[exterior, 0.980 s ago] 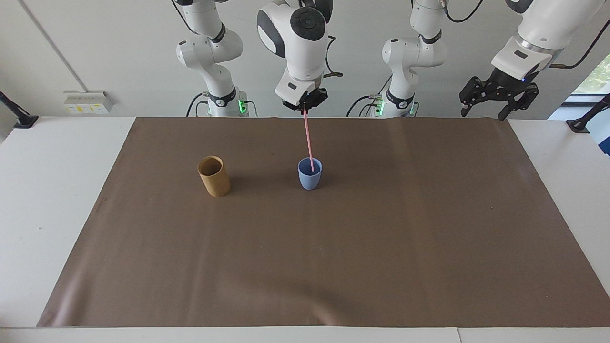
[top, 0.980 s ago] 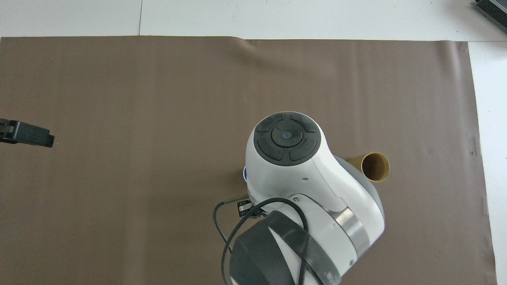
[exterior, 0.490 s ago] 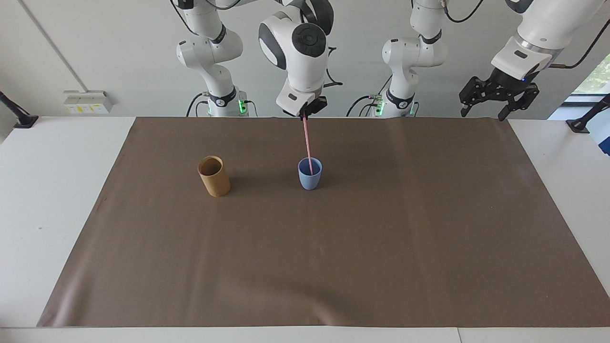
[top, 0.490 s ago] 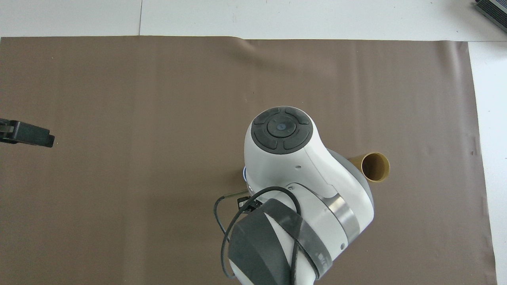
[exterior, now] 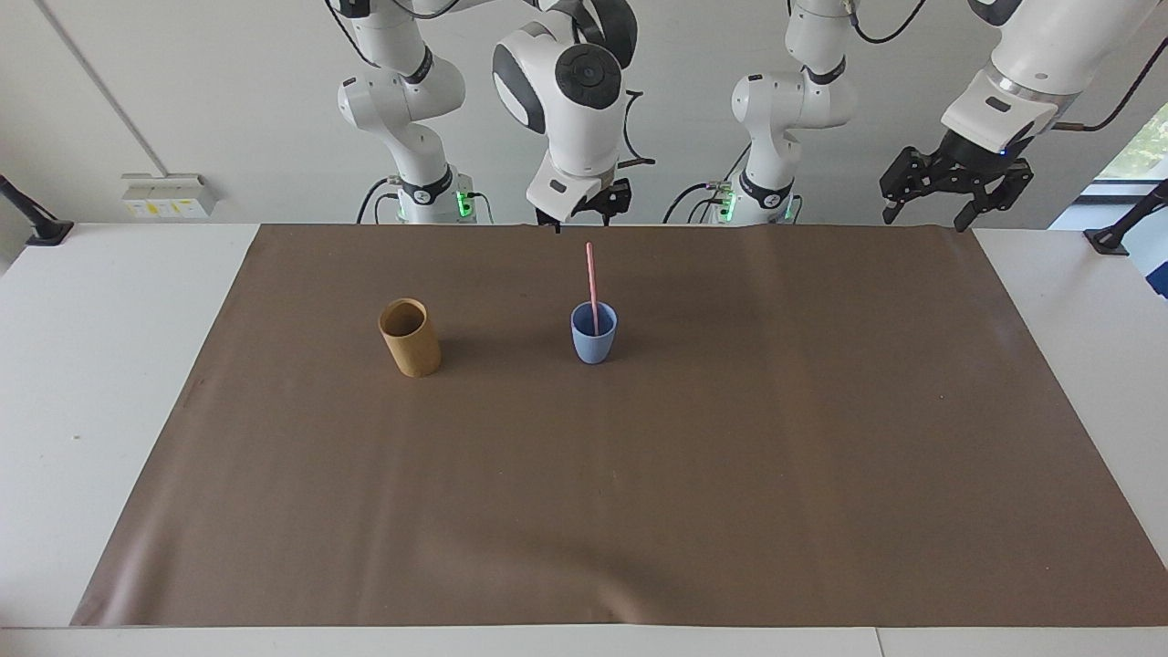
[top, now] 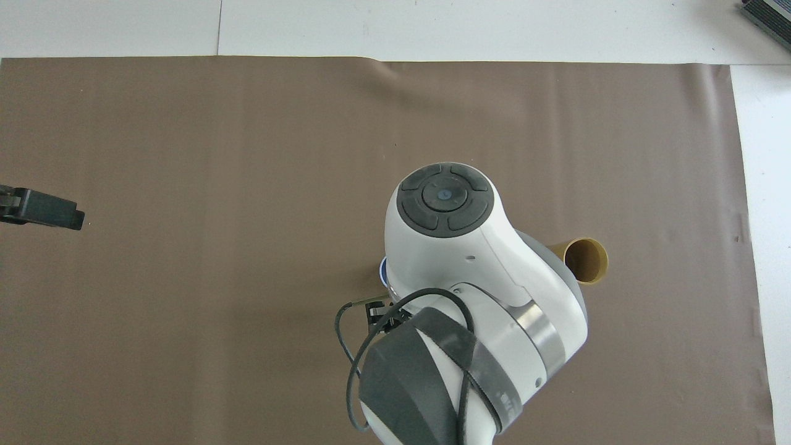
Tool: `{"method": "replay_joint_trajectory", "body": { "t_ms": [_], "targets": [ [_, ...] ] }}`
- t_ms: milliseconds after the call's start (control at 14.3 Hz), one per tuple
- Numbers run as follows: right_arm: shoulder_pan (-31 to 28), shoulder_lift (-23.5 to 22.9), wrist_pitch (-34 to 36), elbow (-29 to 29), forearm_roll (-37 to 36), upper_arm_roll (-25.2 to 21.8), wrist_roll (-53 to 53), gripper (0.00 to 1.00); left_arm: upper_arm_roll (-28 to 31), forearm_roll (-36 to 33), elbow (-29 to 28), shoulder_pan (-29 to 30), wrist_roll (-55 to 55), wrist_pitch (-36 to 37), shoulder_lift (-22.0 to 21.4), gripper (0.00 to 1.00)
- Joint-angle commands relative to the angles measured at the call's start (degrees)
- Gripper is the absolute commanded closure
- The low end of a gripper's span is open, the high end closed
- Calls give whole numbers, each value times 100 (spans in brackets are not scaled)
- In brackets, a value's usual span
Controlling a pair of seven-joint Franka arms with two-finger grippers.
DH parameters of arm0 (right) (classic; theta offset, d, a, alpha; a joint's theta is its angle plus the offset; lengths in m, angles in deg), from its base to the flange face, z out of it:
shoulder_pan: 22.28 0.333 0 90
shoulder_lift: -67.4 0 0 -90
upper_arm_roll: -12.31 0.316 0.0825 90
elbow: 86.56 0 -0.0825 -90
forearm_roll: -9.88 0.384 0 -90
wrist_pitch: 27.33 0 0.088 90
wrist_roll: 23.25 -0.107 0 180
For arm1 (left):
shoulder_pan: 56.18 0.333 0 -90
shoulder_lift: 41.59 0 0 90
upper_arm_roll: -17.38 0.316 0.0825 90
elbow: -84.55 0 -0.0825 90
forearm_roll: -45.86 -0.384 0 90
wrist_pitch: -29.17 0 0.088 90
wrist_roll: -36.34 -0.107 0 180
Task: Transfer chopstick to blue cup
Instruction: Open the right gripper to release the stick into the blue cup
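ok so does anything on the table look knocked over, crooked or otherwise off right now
Nothing stands out. The pink chopstick stands almost upright in the blue cup, free of the right gripper above it. The tan cup is upright. The left gripper waits, open.

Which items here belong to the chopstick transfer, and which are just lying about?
Job: chopstick, standing in the blue cup; right gripper, above it.
Lying about: tan cup; brown mat; left gripper, waiting.
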Motion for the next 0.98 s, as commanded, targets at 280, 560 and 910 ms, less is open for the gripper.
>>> {"method": "replay_joint_trajectory", "body": {
  "t_ms": [280, 560, 910],
  "targets": [
    [-226, 427, -552, 161, -871, -161, -49, 0, -27, -12, 59, 37, 25, 43, -23, 0],
    [-279, 516, -792, 169, -1595, -196, -67, 0, -27, -21, 50, 28, -46, -123, -14, 0],
    [-604, 928, -994, 178, -1587, -276, -49, 0, -18, -30, 41, 19, -195, -239, -14, 0]
  ]
}}
